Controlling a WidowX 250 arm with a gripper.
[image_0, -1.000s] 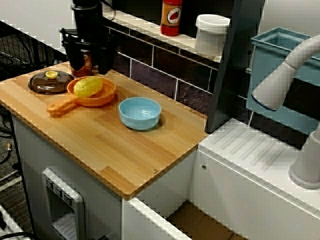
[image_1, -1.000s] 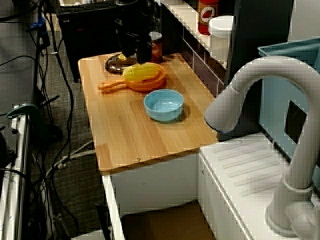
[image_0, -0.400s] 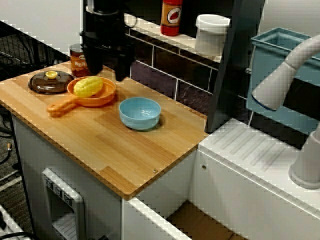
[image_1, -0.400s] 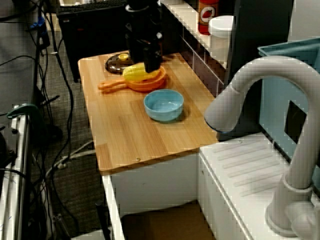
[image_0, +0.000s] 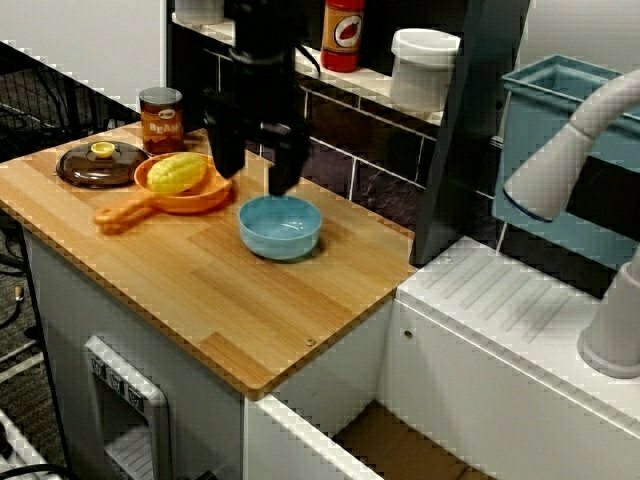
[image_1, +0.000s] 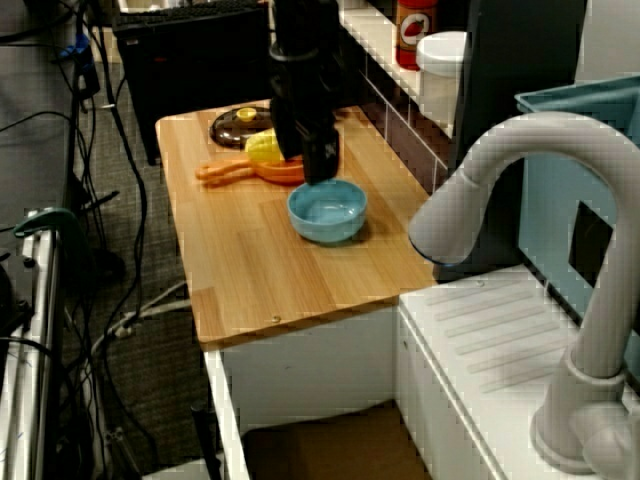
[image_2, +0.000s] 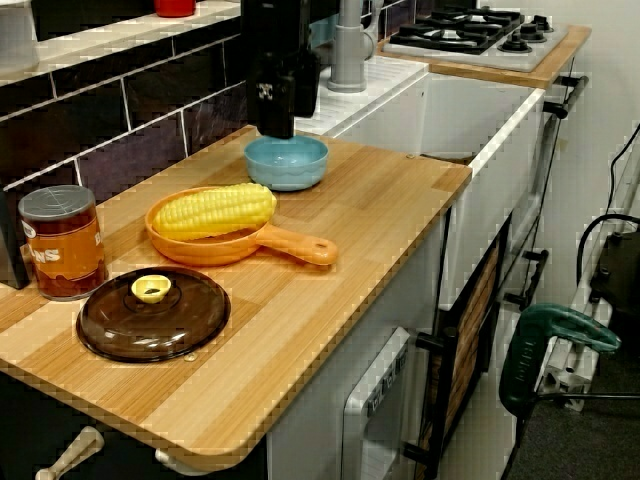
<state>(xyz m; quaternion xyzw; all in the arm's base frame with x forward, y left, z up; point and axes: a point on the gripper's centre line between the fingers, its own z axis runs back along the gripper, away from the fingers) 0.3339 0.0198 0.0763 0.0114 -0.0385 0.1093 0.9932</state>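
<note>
While hovering left of centre, just above blue bowl (image_0: 280, 228): gripper (image_0: 255, 178) spread wide, holding nothing | bowl empty | corn (image_0: 177, 172) lying in orange pan (image_0: 212, 193), just left of bowl, untouched

Arm: the black robot arm (image_0: 262, 40) runs off the top edge in every view.
Pan: facing the tiled wall, a finger of the black gripper (image_0: 255, 185) hides part of the rim of the orange plastic pan (image_0: 190, 198).
Corn: from the sink end, the gripper covers about half the yellow corn cob (image_1: 262, 148).
Can: the label on the brown tin can (image_0: 160, 118) says BEANS.
Bottle: the red sauce bottle (image_0: 343, 35) is cut off at its cap.
</note>
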